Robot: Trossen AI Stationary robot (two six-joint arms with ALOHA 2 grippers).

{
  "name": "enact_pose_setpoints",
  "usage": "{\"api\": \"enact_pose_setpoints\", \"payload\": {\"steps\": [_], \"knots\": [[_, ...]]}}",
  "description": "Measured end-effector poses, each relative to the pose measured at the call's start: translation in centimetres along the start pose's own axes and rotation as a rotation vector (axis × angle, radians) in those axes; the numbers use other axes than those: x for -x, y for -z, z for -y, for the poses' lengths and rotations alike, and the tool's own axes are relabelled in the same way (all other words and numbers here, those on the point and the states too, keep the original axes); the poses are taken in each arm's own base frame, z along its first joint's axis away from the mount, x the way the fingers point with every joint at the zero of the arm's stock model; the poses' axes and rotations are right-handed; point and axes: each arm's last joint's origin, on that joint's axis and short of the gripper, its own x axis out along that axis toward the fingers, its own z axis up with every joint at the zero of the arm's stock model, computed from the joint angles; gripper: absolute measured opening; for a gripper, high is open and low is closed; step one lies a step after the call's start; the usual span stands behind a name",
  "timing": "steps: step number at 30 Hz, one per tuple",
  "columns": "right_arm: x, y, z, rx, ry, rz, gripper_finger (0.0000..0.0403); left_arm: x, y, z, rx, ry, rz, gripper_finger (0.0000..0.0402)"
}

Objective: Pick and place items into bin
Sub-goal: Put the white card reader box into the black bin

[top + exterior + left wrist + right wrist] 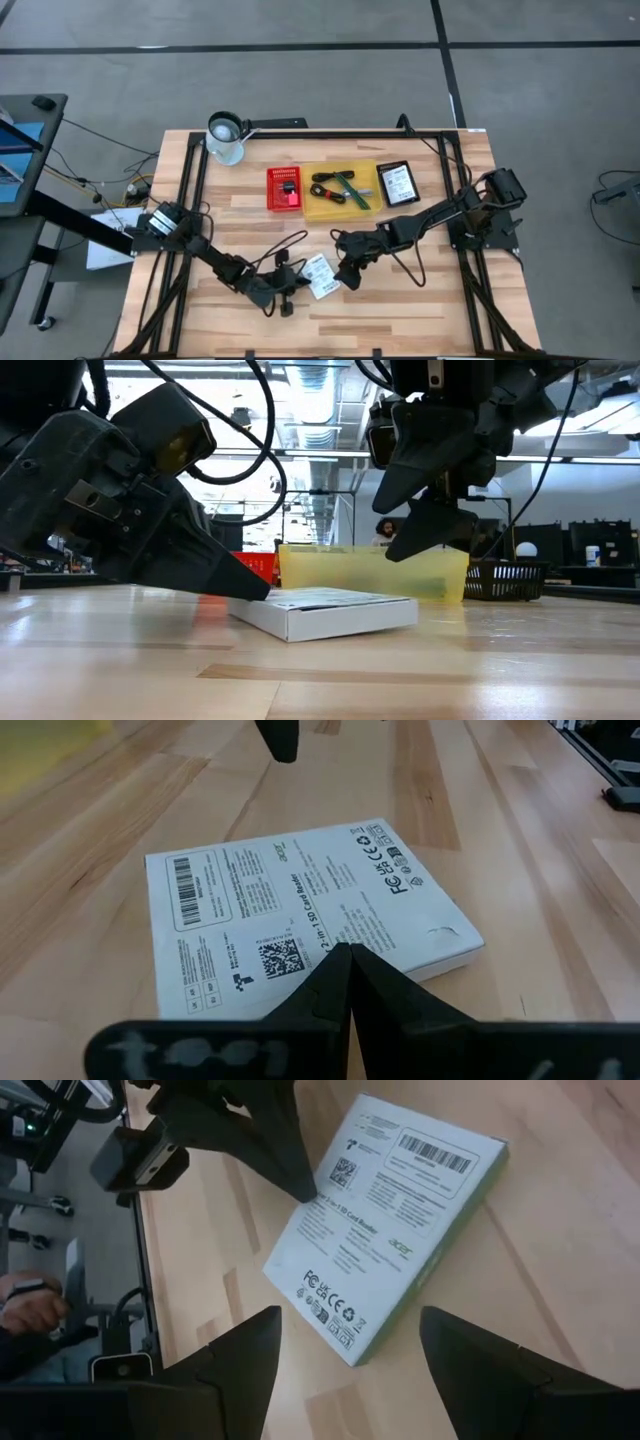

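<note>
White printed packet (pixel 310 915), flat, barcode, QR code

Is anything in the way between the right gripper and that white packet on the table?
Nothing visible. The right gripper hangs open just above the white packet; the left gripper, fingers shut, touches the packet's opposite edge.

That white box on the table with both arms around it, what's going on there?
Both arms are working on the flat white box, which lies flat on the wooden table. The left gripper is shut, its tip pressed against one edge of the box. The right gripper hangs open just above the other side, not yet holding it. The yellow bin behind already holds a green stick and a black cable.
</note>
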Motion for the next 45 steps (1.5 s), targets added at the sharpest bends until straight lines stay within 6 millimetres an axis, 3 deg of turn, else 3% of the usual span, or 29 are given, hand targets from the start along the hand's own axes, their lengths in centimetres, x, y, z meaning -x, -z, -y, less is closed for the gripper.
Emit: {"api": "enact_pose_setpoints", "payload": {"steps": [7, 39, 45], "knots": [[0.0, 0.0, 0.0, 0.0, -0.003, 0.003, 0.0235, -0.9, 1.3, 0.2, 0.054, 0.019, 0.045, 0.0], [0.0, -0.1, 0.1, -0.083, -0.016, -0.013, 0.0235, -0.4, 1.7, 0.3, 0.097, 0.075, 0.037, 0.0], [-2.0, 0.6, 1.0, -0.132, -0.03, -0.084, 0.0235, -0.4, 1.7, 0.3, 0.097, 0.074, 0.037, 0.0]]}}
